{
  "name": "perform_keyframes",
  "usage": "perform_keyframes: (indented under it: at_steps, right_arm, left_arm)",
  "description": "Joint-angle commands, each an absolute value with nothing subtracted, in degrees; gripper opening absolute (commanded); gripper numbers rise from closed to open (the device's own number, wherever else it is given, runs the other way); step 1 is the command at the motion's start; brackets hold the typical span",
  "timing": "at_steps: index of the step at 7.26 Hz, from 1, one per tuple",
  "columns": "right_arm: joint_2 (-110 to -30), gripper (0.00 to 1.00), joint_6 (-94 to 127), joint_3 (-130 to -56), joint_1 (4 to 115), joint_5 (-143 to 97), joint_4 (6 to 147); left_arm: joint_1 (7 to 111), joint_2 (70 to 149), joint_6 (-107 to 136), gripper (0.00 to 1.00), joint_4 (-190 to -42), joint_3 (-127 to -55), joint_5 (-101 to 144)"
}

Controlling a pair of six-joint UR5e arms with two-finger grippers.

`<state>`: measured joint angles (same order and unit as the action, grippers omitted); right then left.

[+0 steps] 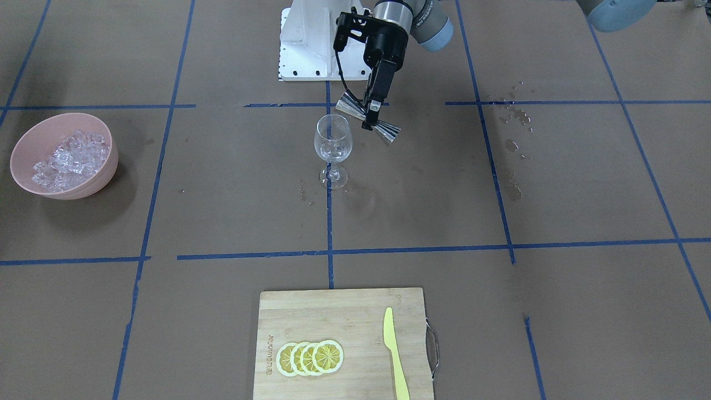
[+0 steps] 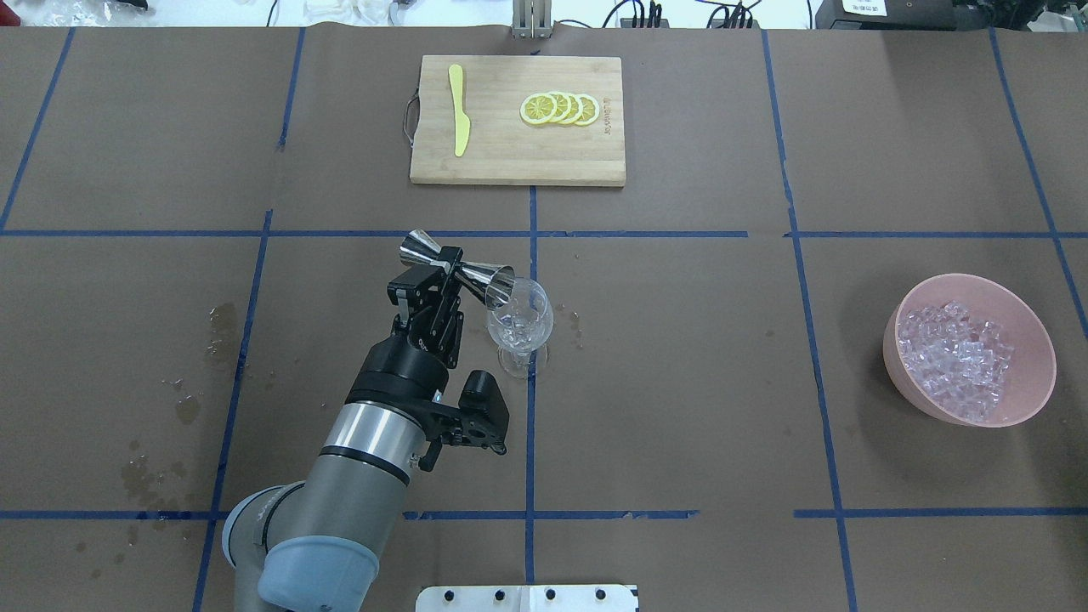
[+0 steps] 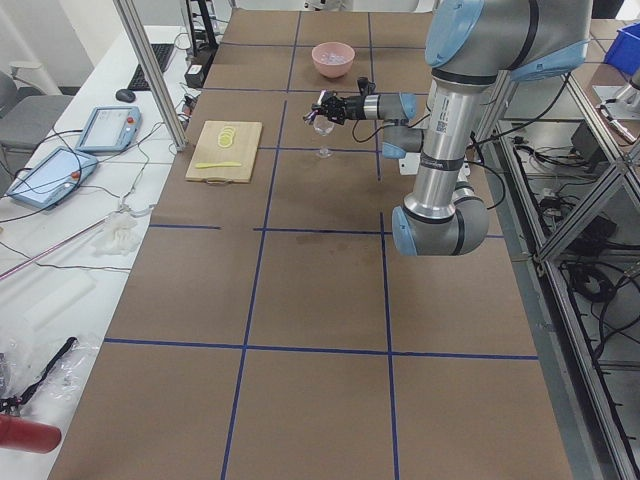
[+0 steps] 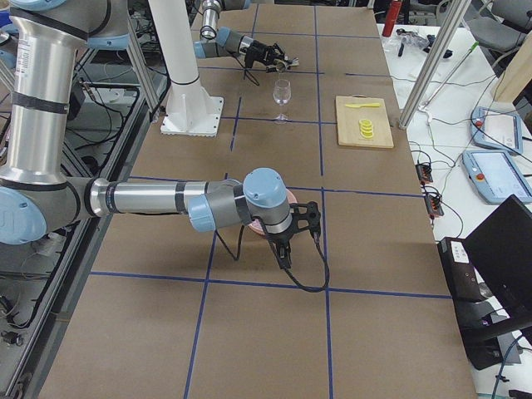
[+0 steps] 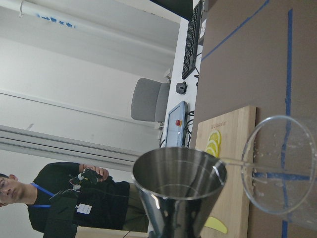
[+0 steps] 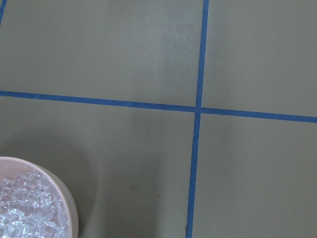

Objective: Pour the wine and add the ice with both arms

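Observation:
My left gripper (image 1: 371, 115) (image 2: 445, 272) is shut on the waist of a steel double-cone jigger (image 1: 369, 116) (image 2: 457, 270). The jigger is tipped sideways, with one mouth (image 5: 179, 171) at the rim of a clear wine glass (image 1: 333, 145) (image 2: 520, 323) (image 5: 280, 168) that stands upright at the table's centre. The ice (image 1: 69, 161) (image 2: 956, 370) (image 6: 27, 210) lies heaped in a pink bowl (image 1: 83, 191) (image 2: 1024, 316). My right gripper (image 4: 285, 253) hangs off to the side of that bowl and shows only in the exterior right view. It is open.
A wooden cutting board (image 1: 333, 316) (image 2: 501, 161) sits at the operators' edge with lemon slices (image 1: 310, 357) and a yellow knife (image 1: 394, 353) on it. Wet spots (image 1: 514, 144) mark the paper on my left side. The white robot base (image 1: 305, 44) stands behind the glass.

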<state>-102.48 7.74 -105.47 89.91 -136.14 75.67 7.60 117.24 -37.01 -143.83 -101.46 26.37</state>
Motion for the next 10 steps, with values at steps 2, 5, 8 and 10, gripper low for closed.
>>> perform_keyframes:
  at_steps: [2,5,8,10]
  right_arm:
    - [-102.66,1.00,7.65,-105.47,89.91,-136.14,75.67]
    - [-102.83,1.00,7.65,-105.47,89.91,-136.14,75.67]
    - [-103.27,1.00,7.65,-105.64,89.91,-136.14,75.67]
    - [-103.27,1.00,7.65,-105.56,89.91,-136.14,75.67]
  left_arm:
    - [7.91,117.25,-42.25,0.00,-143.88,-101.25,26.28]
    - [7.65,117.33,-48.50,0.00,-143.79,-101.08,25.24]
    - [7.56,117.42,-52.56,0.00,-143.88,-100.90,23.83]
    - [7.56,117.42,-52.56,0.00,-145.62,-100.99,23.82]
